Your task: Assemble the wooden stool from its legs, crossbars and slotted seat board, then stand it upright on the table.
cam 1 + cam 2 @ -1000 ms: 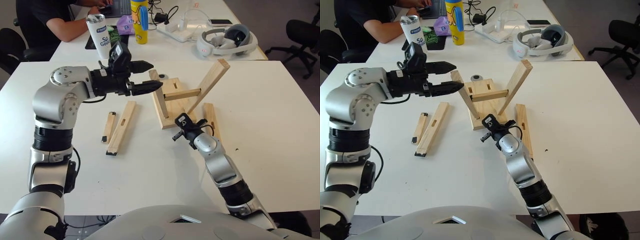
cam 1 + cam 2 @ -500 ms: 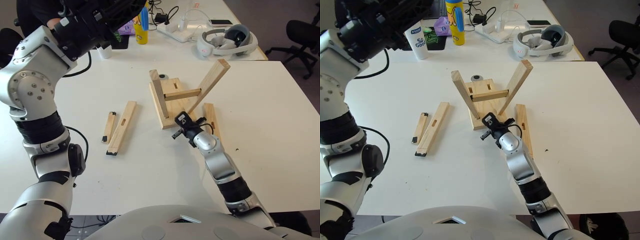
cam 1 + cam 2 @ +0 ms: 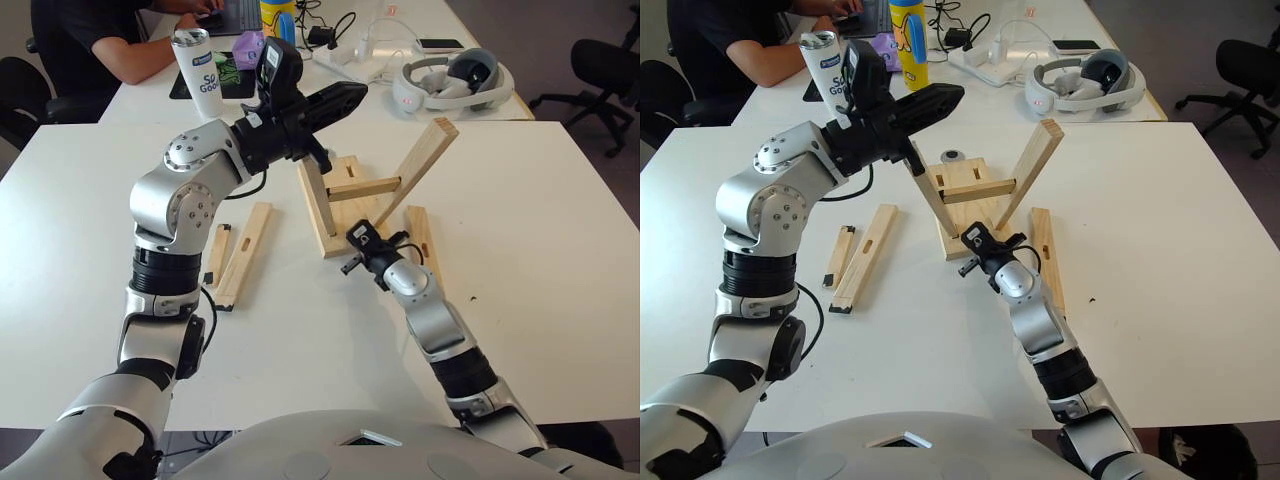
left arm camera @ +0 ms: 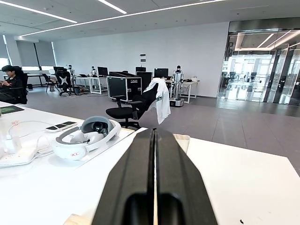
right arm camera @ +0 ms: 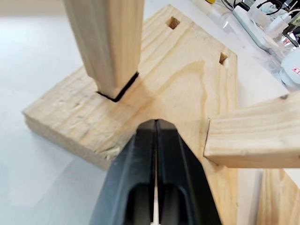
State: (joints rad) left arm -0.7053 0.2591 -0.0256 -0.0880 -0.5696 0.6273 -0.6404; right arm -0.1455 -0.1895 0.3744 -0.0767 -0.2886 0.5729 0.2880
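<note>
Swung back down from its raised pose, the left gripper (image 3: 348, 96) is held closed and empty in the air above the pale wooden slotted seat board (image 3: 345, 222). That board is laid flat on the white table (image 3: 540, 220), with two wooden legs (image 3: 316, 190) and a short wooden crossbar (image 3: 365, 187) fitted. The right gripper (image 5: 155, 123), fingers pressed together on nothing, is kept at the board's near edge.
</note>
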